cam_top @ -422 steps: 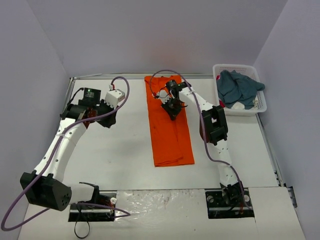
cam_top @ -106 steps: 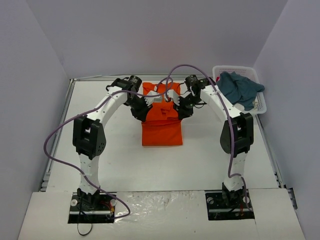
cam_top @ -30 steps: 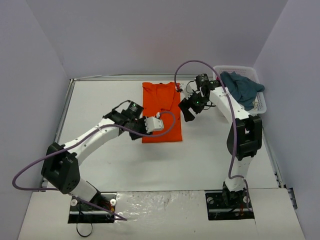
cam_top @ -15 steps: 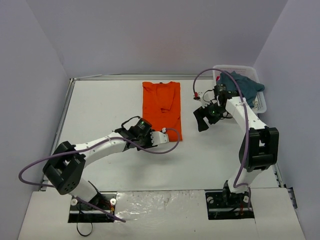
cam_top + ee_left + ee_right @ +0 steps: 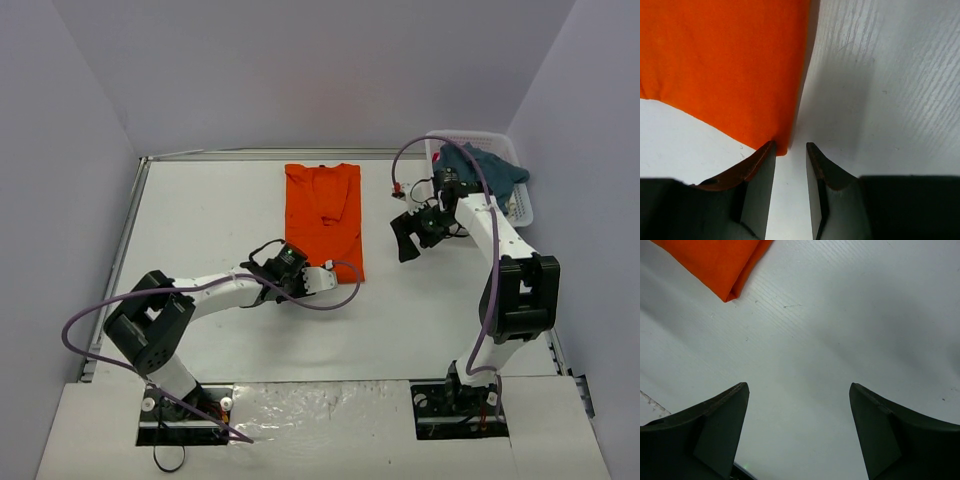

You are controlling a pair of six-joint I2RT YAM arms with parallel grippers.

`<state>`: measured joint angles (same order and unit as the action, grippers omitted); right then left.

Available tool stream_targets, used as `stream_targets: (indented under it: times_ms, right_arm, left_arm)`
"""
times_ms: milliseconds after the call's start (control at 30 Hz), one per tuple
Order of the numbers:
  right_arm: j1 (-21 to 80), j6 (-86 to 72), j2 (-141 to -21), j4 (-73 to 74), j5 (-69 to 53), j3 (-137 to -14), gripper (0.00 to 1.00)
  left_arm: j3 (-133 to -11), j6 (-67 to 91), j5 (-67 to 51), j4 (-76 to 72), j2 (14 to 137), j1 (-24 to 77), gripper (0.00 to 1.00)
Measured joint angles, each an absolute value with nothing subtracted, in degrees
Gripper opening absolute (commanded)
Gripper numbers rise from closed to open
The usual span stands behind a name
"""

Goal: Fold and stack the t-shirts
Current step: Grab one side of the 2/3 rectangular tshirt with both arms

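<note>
The orange t-shirt (image 5: pixel 322 215) lies folded flat in the middle of the table, collar end at the back. My left gripper (image 5: pixel 335 277) sits low at its near left corner. In the left wrist view the jaws (image 5: pixel 790 145) stand a narrow gap apart with only bare table between them, and the orange corner (image 5: pixel 781 148) touches the left fingertip. My right gripper (image 5: pixel 405 240) hovers wide open over bare table to the right of the shirt; a folded orange corner (image 5: pixel 722 267) shows at its upper left. The teal-blue t-shirt (image 5: pixel 480 172) is heaped in the basket.
The white lattice basket (image 5: pixel 520 212) stands at the back right corner, close behind the right arm. Purple cables loop off both arms. Grey walls close in the table on three sides.
The long orange shirt has been folded to about two thirds of its length. In the last second my left gripper slid toward the near left corner, and my right gripper drew back right, off the shirt.
</note>
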<state>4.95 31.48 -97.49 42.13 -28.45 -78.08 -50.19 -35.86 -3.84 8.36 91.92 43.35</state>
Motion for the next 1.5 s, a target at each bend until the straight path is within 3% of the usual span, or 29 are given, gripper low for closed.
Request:
stream_targets:
  times_ms: [300, 367, 500, 833, 1133, 1267, 1500]
  right_arm:
    - [4.5, 31.6, -97.5, 42.0, -28.9, -78.1, 0.77]
    - [4.5, 31.7, -97.5, 42.0, -28.9, -78.0, 0.77]
    - [4.5, 31.8, -97.5, 41.9, -28.9, -78.0, 0.77]
    - [4.5, 32.2, -97.1, 41.7, -29.5, -77.5, 0.74]
    - [5.2, 37.3, -88.9, 39.9, -36.8, -73.1, 0.70]
    - [9.5, 40.5, -82.6, 39.1, -38.5, -70.5, 0.70]
    - [19.7, 42.7, -77.2, 34.4, -38.2, -60.6, 0.58]
  left_arm:
    - [-50.4, -36.5, -1.2, 6.3, 94.4, 43.3, 0.29]
    - [-50.8, -36.6, -1.0, 5.7, 95.0, 43.2, 0.24]
    - [-51.9, -36.9, -0.6, 5.0, 96.8, 42.7, 0.03]
    - [-55.1, -36.8, -6.1, 8.3, 98.2, 38.2, 0.02]
    - [-60.2, -35.3, -20.2, 23.5, 97.6, 33.4, 0.02]
    - [-62.3, -34.8, -24.4, 28.1, 97.6, 32.8, 0.02]
    - [-66.0, -33.4, -29.8, 33.0, 100.0, 31.8, 0.02]
